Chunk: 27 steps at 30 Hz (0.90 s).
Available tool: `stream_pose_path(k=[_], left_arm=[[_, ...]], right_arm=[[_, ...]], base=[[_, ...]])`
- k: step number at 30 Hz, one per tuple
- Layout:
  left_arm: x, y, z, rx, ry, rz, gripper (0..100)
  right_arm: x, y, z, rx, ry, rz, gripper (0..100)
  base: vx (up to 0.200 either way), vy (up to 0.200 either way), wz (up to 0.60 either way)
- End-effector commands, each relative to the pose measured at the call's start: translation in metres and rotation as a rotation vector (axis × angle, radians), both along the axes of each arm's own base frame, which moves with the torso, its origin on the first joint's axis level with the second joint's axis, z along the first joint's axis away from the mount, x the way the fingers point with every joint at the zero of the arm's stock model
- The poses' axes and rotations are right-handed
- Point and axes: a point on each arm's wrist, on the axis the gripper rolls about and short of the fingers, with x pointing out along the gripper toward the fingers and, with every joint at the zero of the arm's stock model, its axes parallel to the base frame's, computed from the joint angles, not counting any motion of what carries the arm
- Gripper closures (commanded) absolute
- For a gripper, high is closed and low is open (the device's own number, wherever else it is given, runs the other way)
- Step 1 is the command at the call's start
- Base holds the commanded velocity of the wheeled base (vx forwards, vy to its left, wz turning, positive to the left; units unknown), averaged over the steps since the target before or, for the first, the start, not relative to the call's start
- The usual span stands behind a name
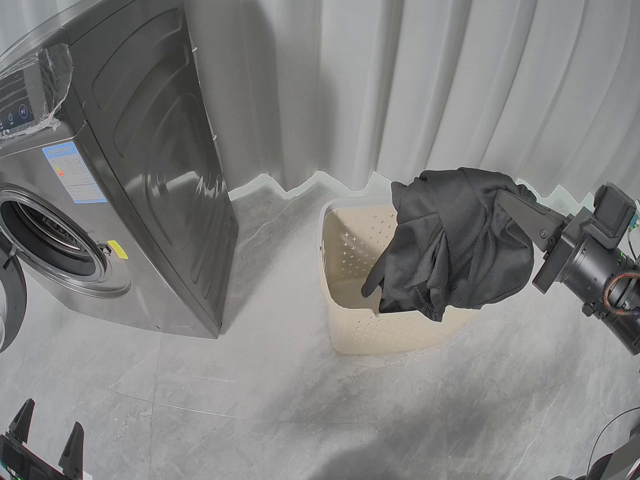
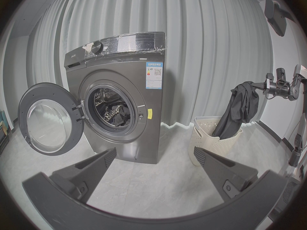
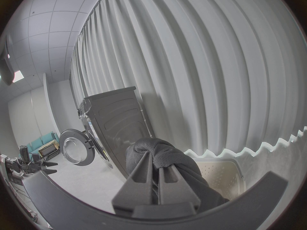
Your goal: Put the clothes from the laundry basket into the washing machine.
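Right pincer (image 3: 156, 165) clamps a black fabric garment (image 1: 453, 241) above the cream perforated plastic basket (image 1: 373, 331) (left pincer (image 2: 154, 151) gapes wide).

Right wrist (image 1: 587, 268): black cyl. housing, boxy cam module (image 1: 613, 211) on top, copper-toned cable (image 1: 612, 287). Left gripper (image 2: 153, 152) & right gripper (image 3: 159, 166): matte dark-grey wedge fingers (image 2: 92, 168), ribbed pads, screws.

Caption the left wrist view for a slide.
Washer with open door and dark clothes inside; beside it the right claw holds a dark garment above the basket.
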Motion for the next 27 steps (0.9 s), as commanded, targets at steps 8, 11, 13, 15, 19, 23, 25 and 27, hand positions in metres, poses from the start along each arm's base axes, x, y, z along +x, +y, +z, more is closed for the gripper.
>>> stream_pose_path(k=[8,11,13,15,19,23,25,27], left_arm=[[-0.0002,0.0,-0.0044,0.0,-0.002,0.001,0],[-0.0002,0.0,-0.0044,0.0,-0.002,0.001,0],[-0.0002,0.0,-0.0044,0.0,-0.002,0.001,0],[-0.0002,0.0,-0.0044,-0.001,-0.002,0.001,0],[-0.0002,0.0,-0.0044,-0.001,-0.002,0.001,0],[-0.0002,0.0,-0.0044,-0.001,-0.002,0.001,0],[-0.0002,0.0,-0.0044,-0.001,-0.002,0.001,0],[-0.0002,0.0,-0.0044,-0.001,-0.002,0.001,0]], right_arm=[[-0.0033,-0.001,0.0022,0.007,-0.012,0.012,100],[-0.004,-0.0009,0.0024,0.006,-0.017,0.023,100],[-0.0041,-0.0008,0.0024,0.006,-0.018,0.026,100],[-0.0038,-0.0006,0.0022,0.005,-0.018,0.028,100],[-0.0028,0.0017,0.0002,-0.001,-0.009,0.034,100],[-0.0033,0.0029,0.0001,-0.001,-0.009,0.04,100],[-0.0032,0.0033,-0.0003,-0.002,-0.008,0.042,100],[-0.0034,0.0036,-0.0003,-0.002,-0.008,0.045,100]], base=[[-0.05,0.0,0.0],[0.0,0.2,0.0],[0.0,0.2,0.0],[0.0,0.2,0.0],[0.0,0.2,0.0],[0.0,0.2,0.0],[0.0,0.2,0.0],[0.0,0.2,0.0]])
